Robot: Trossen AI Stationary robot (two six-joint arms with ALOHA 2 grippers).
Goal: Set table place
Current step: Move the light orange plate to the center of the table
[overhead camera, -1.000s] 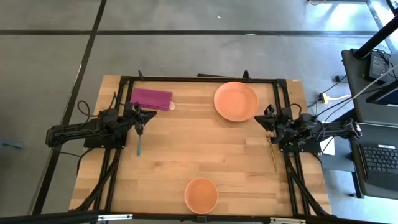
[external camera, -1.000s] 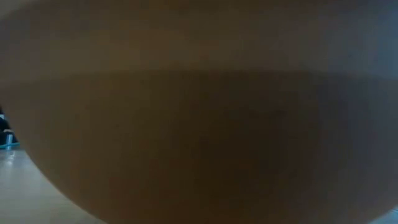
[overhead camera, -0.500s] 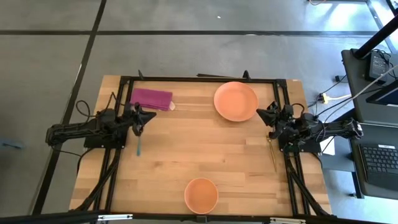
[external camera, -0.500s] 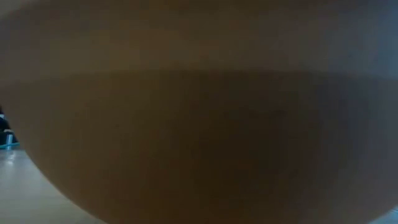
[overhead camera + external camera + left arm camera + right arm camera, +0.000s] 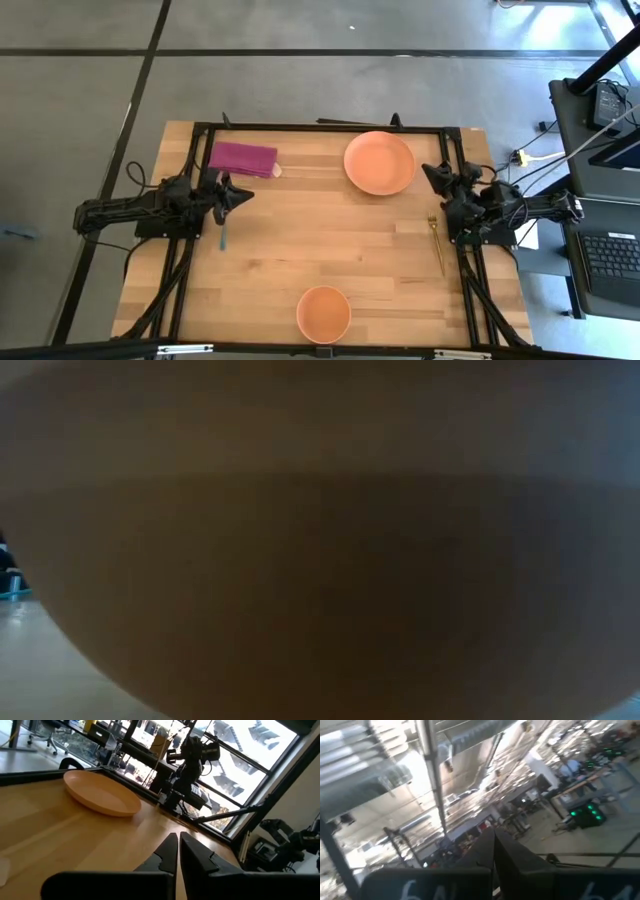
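Observation:
My left gripper [image 5: 238, 190] is shut and empty, well above the table's left part; its closed fingertips show in the left wrist view [image 5: 178, 841]. My right gripper [image 5: 430, 172] is shut and empty near the table's right rail; in its wrist view [image 5: 493, 840] it points up into the room. An orange plate [image 5: 380, 163] lies flat at the far middle of the table [image 5: 300, 240] and also shows in the left wrist view [image 5: 100, 795]. An orange bowl [image 5: 324, 313] stands at the near edge. A purple napkin [image 5: 243, 157] lies flat at the far left.
A blue utensil [image 5: 224, 234] lies on the wood just near of my left gripper. A gold fork [image 5: 437, 245] lies along the right rail. The bowl's wall [image 5: 320, 560] fills the low view. The black rail frame [image 5: 330, 127] edges the table.
My right gripper has moved toward the table's far edge, next to the plate's right rim, uncovering the fork's head. My left gripper has swung a little toward the table's near edge. Both stay shut. No object has moved.

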